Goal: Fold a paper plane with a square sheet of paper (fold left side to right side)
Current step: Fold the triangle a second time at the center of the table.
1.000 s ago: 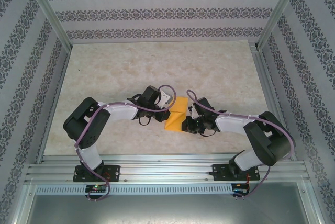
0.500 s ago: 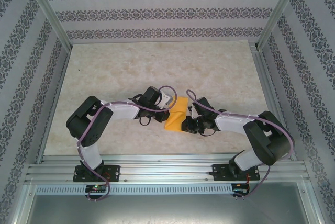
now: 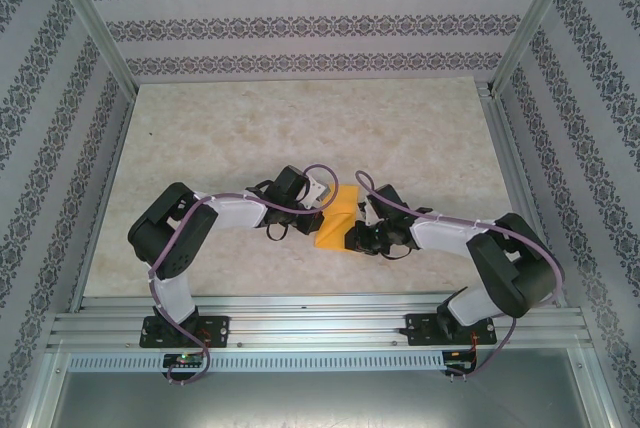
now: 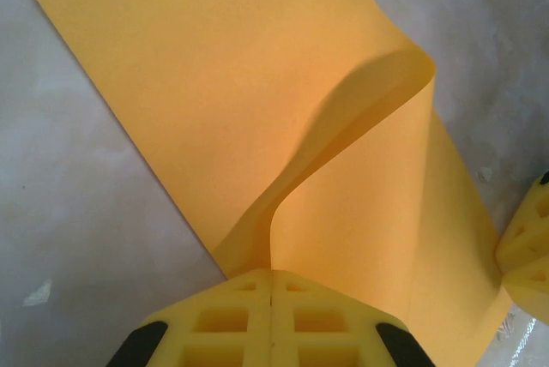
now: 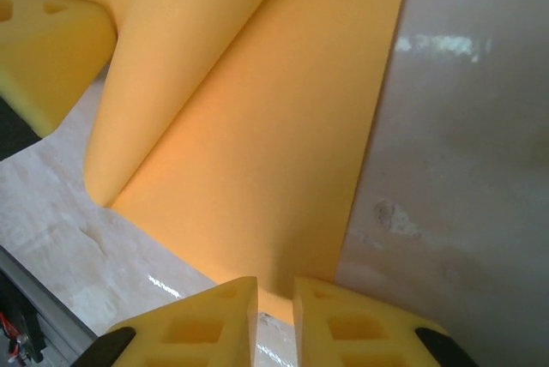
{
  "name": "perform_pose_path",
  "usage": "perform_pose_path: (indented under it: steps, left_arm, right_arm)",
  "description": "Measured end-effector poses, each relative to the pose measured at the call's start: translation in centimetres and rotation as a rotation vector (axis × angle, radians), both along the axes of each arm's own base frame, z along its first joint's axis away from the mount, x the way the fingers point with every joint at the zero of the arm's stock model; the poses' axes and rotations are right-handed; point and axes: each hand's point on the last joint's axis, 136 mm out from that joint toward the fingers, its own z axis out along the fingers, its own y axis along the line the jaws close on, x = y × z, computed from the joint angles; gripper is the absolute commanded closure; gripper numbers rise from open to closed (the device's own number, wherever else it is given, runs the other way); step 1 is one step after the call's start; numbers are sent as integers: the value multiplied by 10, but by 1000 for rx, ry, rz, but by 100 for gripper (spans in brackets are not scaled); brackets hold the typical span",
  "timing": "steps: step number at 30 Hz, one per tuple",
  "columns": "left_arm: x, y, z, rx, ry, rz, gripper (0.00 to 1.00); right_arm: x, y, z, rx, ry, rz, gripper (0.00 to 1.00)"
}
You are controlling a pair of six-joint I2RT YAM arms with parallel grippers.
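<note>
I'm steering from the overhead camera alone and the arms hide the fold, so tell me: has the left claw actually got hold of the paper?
Observer: Yes. In the left wrist view the left claw is shut, and the sheet of paper comes up out of the seam between its pads.
Operator: And the right claw, is it clamped on the paper too?
Observer: No. In the right wrist view the right claw stands slightly open. The paper's near edge sits at the narrow gap between its fingers, and the table shows through that gap.
</note>
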Motion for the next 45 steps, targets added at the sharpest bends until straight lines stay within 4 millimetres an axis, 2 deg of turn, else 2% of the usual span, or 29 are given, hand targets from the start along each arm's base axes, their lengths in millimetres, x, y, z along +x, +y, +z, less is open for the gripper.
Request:
perform_pose_path:
  steps: [6,13,24,29,45]
  left_arm:
    - [0,0,0,0,0,0,100]
    - [0,0,0,-4,2,-1,100]
    - [3,-5,0,-28,2,-10,100]
    - [3,-5,0,-29,2,-11,100]
    - [3,-5,0,-31,2,-11,100]
  right_arm:
    - [20,-8,30,57,-69,-78,84]
    - [43,18,44,129,-101,-108,86]
    - [65,33,31,131,-85,-168,86]
    - [67,35,24,119,-76,-169,86]
    - [61,25,4,33,-42,-172,86]
